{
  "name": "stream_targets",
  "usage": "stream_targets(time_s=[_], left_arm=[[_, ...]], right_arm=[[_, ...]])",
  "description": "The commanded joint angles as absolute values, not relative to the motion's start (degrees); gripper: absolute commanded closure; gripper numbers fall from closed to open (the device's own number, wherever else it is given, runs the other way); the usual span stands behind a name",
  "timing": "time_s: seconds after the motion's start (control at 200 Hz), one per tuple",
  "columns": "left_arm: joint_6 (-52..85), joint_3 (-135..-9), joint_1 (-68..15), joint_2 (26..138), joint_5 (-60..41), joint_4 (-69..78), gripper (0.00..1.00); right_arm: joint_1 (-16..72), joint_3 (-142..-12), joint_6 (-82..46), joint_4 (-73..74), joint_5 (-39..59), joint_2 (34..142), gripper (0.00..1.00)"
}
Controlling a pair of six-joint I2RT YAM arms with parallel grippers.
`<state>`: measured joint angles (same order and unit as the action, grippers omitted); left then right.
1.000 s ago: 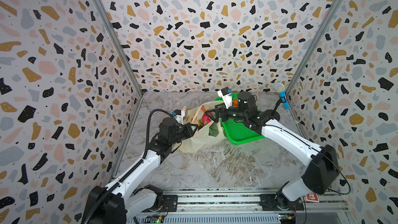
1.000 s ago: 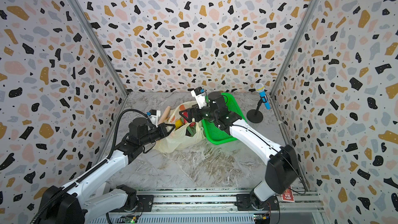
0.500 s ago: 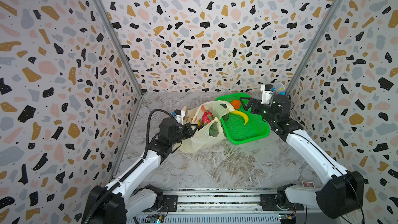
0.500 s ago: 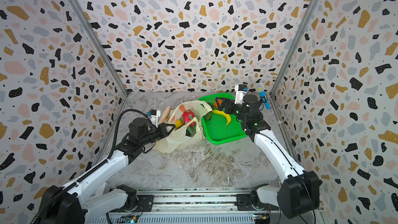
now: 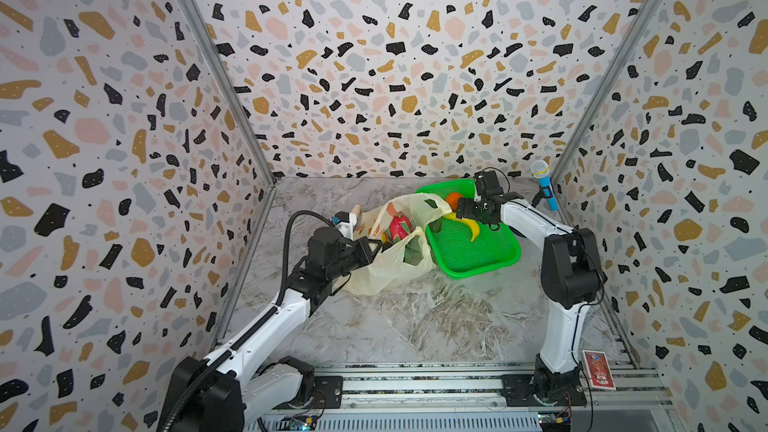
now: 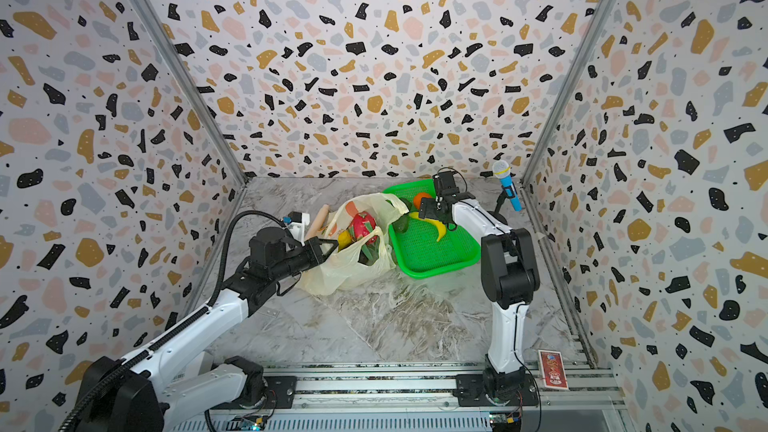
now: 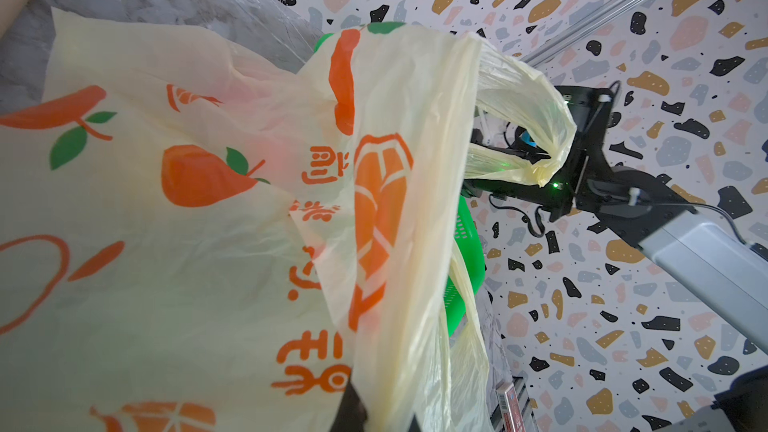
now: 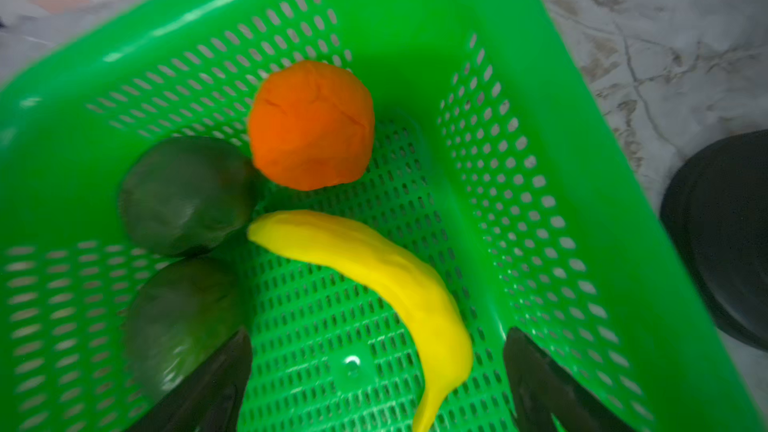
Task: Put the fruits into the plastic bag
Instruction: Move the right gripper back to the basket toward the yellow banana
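Since my left gripper (image 6: pixel 328 248) is clamped on the near rim of the thin pale-yellow plastic bag (image 5: pixel 390 272) printed with oranges, which slumps on the marbled desk (image 5: pixel 415 317) touching the bright green mesh basket (image 5: pixel 486 251), I want it held steady so the mouth gapes toward the basket. Inside the bag I see the pink-red dragon fruit (image 5: pixel 399 228) and a yellow lemon (image 6: pixel 344 238).

Over the basket my right gripper (image 8: pixel 379 331) hangs with its jaws apart, astride the tail of the yellow banana (image 8: pixel 386 276). The round orange (image 8: pixel 311 126) and two dark green avocados (image 8: pixel 187 195) crowd the basket's far corner.

I judge the banana the next pick. I would drop straight down, close across its thicker middle, and lift clear of the basket wall before swinging to the bag.

A second ago the right gripper was over the bag mouth. It then swung beyond the basket toward the blue microphone (image 5: pixel 545 189) and is now back above the basket. The left arm and bag have not shifted.
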<state>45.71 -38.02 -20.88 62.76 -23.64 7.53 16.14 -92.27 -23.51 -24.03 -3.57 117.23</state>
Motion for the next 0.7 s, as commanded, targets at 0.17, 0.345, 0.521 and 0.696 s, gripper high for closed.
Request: stream_targets(time_s=[0.17,0.345,0.521,0.696], left_arm=[[44.2,-37.4,-20.6,63.1,-22.9,8.3,1.00],[44.2,-37.9,-20.6,64.4,-23.1,8.4,1.00],[44.5,-38.2,-20.6,64.4,-22.8,8.3,1.00],[44.7,-38.1,-20.6,64.2,-23.0,8.0,1.00]], right_arm=[[15.0,-93.8,-20.0,-30.4,-7.5,121.4,0.13],[14.2,-90.4,-20.5,-26.2,-2.4,121.5,0.44],[14.1,-86.9,-22.4,-24.0,0.6,116.8,0.92],[14.1,-81.3,-24.8,-21.2,1.2,103.3,0.97]])
